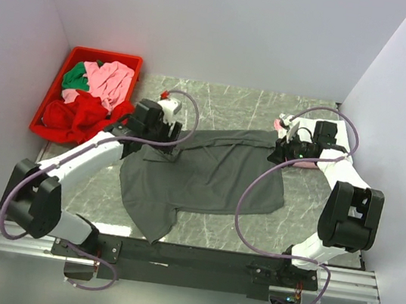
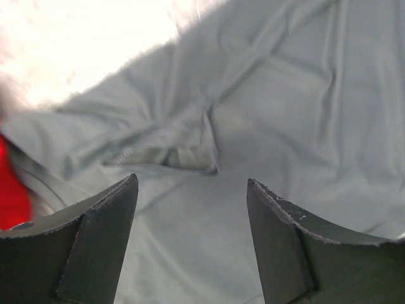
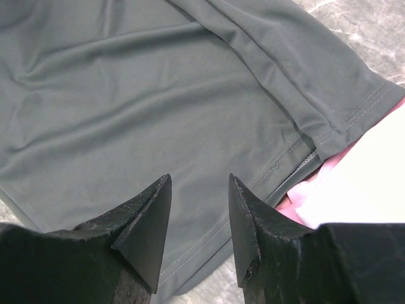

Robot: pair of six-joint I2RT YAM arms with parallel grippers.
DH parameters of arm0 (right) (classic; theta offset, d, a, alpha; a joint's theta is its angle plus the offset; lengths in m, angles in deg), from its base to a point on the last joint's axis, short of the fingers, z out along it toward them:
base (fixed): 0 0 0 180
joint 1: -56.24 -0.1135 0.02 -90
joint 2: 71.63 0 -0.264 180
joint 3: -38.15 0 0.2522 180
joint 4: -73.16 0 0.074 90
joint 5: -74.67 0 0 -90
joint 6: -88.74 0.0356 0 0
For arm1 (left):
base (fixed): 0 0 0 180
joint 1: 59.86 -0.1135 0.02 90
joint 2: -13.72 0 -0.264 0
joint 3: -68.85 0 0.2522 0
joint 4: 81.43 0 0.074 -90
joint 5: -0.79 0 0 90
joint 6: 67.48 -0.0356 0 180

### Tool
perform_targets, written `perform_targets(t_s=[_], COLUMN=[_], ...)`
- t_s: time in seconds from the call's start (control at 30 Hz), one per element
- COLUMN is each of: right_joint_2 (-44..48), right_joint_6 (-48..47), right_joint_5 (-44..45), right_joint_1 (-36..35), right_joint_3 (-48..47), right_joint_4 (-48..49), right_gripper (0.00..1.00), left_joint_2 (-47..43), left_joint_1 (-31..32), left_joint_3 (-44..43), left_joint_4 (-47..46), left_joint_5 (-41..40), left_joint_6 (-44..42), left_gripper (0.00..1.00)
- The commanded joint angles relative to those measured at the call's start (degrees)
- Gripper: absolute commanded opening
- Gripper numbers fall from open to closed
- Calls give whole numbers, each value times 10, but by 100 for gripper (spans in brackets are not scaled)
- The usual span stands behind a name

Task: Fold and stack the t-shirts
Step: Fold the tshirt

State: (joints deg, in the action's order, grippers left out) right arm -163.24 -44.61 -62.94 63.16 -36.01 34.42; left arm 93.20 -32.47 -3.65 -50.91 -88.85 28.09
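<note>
The large dark grey cloth t-shirt lies spread and rumpled mid-way across the grey marble-patterned counter, while pink, green and red cloth shirts are heaped in the red plastic bin at the far left. The left fingers stand wide apart over the grey shirt's creased far-left part, holding nothing. The right fingers stand moderately apart, empty, over its far-right hem beside a pale pink cloth.
</note>
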Motion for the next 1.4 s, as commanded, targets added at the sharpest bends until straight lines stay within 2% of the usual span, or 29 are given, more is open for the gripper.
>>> perform_targets(t_s=[0.0, 0.07, 0.17, 0.2, 0.3, 0.57, 0.73, 0.97, 1.23, 1.37], right_joint_2=[14, 0, -14, -15, -15, -16, -14, -13, -4, -2], right_joint_6=[-8, -5, 1, 2, 7, 11, 9, 12, 12, 13], right_joint_5=[-4, -4, -6, -5, 3, 8, 10, 9, 7, 3], right_joint_1=[-1, -2, -9, -10, -20, -25, -25, -25, -25, -25], right_joint_3=[-16, -27, -41, -42, -38, -38, -34, -36, -33, -34], right_joint_4=[-4, -10, -22, -23, -19, -18, -17, -17, -17, -17], right_gripper=[48, 48, 49, 49, 49, 49, 49, 49, 49, 49], left_joint_2=[7, 18, 79, 99, 170, 233, 236, 234, 241, 238], left_joint_1=[6, 1, -13, -12, -6, 10, 18, 23, 35, 43], left_joint_3=[23, 21, -16, -29, -77, -129, -111, -92, -87, -82], left_joint_4=[-19, -24, -1, 25, 52, 62, 57, 38, 45, 37], left_joint_5=[29, 17, 22, 30, 51, 58, 39, 66, 59, 57], left_joint_6=[16, 16, -8, -16, -38, 1, 37, 83, 103, 112], left_gripper=[74, 73, 61, 53, 42, 38, 38, 36, 35, 28])
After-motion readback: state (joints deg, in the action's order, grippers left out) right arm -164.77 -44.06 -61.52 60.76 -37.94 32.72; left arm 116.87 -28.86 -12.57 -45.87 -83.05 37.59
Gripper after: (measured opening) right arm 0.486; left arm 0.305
